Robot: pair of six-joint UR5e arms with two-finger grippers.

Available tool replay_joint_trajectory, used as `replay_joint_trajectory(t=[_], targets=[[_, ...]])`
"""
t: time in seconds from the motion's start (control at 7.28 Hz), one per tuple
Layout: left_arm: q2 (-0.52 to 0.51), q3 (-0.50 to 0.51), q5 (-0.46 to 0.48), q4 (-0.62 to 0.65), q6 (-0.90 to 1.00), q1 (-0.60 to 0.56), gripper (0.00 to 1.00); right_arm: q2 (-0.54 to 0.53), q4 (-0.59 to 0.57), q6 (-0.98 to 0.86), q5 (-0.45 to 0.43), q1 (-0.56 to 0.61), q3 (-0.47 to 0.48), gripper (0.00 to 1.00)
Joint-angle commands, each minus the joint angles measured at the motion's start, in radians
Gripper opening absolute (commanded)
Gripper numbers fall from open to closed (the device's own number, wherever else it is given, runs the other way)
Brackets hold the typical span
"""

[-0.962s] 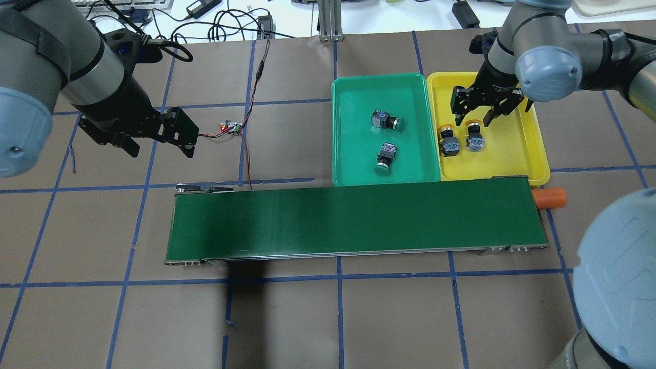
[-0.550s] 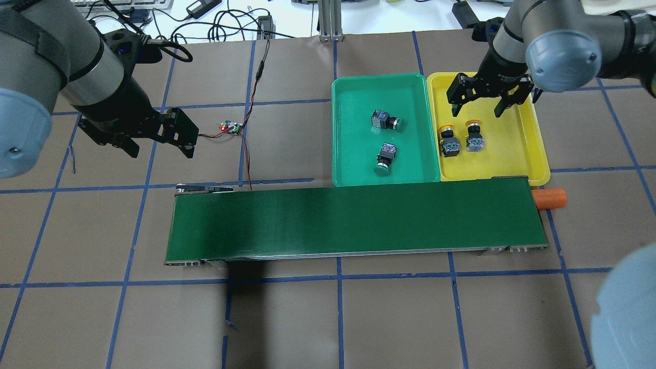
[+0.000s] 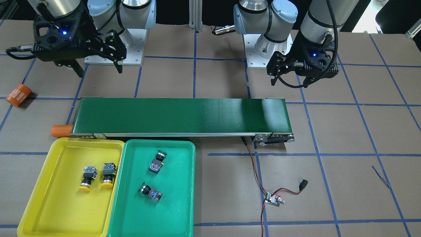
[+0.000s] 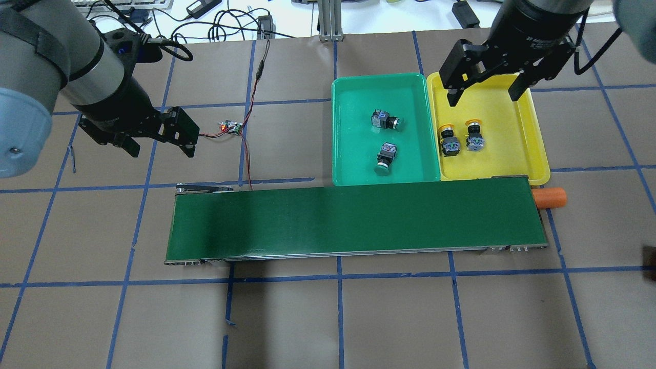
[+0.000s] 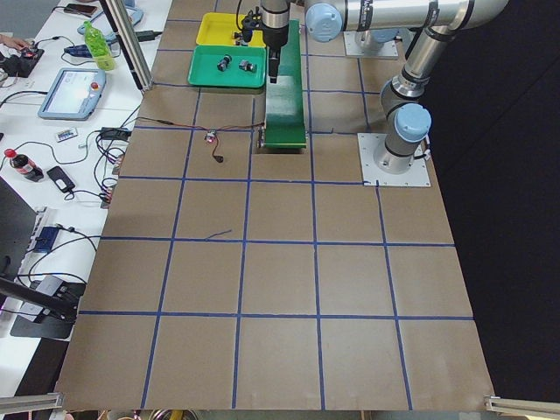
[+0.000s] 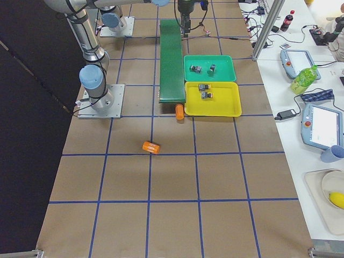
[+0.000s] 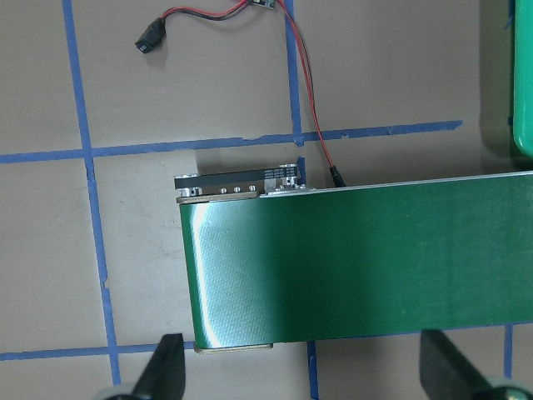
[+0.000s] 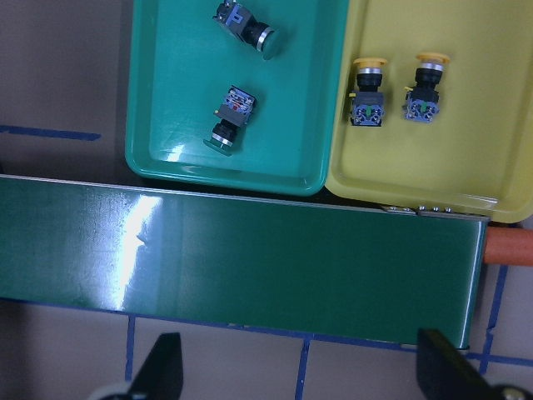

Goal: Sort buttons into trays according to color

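Up high now, the right gripper (image 4: 483, 97) is hanging with its jaws spread wide and nothing between them. The two yellow buttons (image 4: 449, 141) are lying well below it, side by side in the yellow tray (image 4: 512, 154), each with its long axis running toward and away from the robot and its cap pointing away. Off to that gripper's left, the two green buttons (image 4: 387, 121) are sitting apart in the green tray (image 4: 353, 143), one lying crosswise and one lengthwise.

The left gripper (image 4: 161, 149) is hovering high over the surface (image 4: 287, 318), open and empty too. Both trays are sitting well apart from it on its right, so the right arm is by far the nearer. I'm judging every cap as matching its tray, so the sorting is looking finished, with nothing left for either gripper to reach for.
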Motion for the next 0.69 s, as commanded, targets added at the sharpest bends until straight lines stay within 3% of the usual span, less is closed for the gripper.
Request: replay_joint_trajectory(t=[0.0, 0.55], targets=[[-0.002, 0.000, -0.007, 0.000, -0.004, 0.000, 1.00, 0.001, -0.172, 0.007, -0.016, 0.011, 0.066, 1.00], [0.003, 0.002, 0.002, 0.002, 0.002, -0.002, 1.00, 0.006, -0.190, 0.053, -0.043, 0.014, 0.062, 1.00]])
